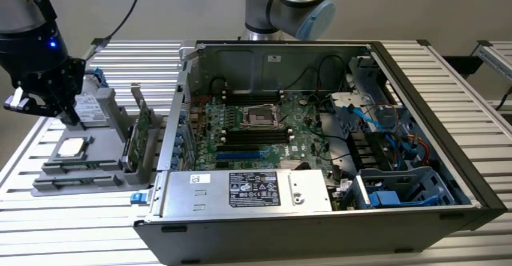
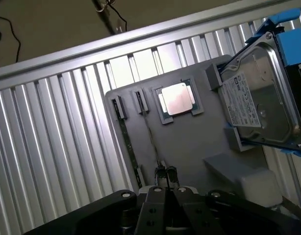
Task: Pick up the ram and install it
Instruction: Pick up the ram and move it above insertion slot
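Note:
The ram point(image 2: 128, 143) is a thin dark green stick standing on edge in a slot of the grey parts tray point(image 2: 189, 137). My gripper point(image 2: 165, 173) hovers above the tray near one end of the ram slots, fingers shut with nothing between them. In the exterior view the black gripper point(image 1: 69, 116) hangs over the far end of the same tray point(image 1: 96, 179), at the exterior view's left. The open computer case point(image 1: 448, 158) lies at the centre, its green motherboard point(image 1: 256, 128) exposed.
On the tray also sit a grey hard drive with blue tabs point(image 2: 261, 100), a silver processor point(image 2: 177, 99) and an upright green card with a metal bracket point(image 1: 142, 135). A power supply point(image 1: 248, 191) fills the case's near side. Blue cables point(image 1: 376, 122) run inside.

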You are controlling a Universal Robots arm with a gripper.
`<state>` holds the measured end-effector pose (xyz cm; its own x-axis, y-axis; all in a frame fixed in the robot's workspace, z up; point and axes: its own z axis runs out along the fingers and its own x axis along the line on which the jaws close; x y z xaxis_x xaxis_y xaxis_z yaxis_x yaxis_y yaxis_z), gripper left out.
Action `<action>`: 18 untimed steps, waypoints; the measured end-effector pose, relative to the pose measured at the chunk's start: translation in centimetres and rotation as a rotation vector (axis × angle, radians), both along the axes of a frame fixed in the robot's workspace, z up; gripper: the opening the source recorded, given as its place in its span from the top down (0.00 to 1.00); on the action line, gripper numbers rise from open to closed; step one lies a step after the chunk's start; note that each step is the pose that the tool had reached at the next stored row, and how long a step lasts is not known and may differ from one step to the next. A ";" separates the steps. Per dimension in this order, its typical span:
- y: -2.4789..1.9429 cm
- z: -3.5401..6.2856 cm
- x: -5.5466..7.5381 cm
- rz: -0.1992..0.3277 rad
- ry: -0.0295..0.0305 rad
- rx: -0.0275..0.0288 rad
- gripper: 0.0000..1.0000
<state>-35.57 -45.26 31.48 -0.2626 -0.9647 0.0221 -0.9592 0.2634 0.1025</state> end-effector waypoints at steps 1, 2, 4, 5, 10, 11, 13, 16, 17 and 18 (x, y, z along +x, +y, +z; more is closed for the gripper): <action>0.00 -0.06 -0.1 0.012 0.0001 0.0005 0.90; 0.00 -0.13 -0.2 0.024 0.0001 0.0009 0.90; -0.01 -0.23 -0.4 0.046 0.0003 0.0012 0.90; 0.00 -0.30 -0.5 0.056 0.0001 0.0015 0.90; 0.00 -0.56 -1.0 0.112 -0.0001 0.0020 0.90; 0.00 -0.61 -1.0 0.124 0.0001 0.0020 0.90; 0.00 -0.73 -1.2 0.150 0.0001 0.0021 0.90; 0.00 -0.92 -1.4 0.188 0.0001 0.0025 0.90; 0.00 -0.98 -1.5 0.199 0.0002 0.0026 0.90; 0.00 -1.05 -1.6 0.211 0.0002 0.0027 0.90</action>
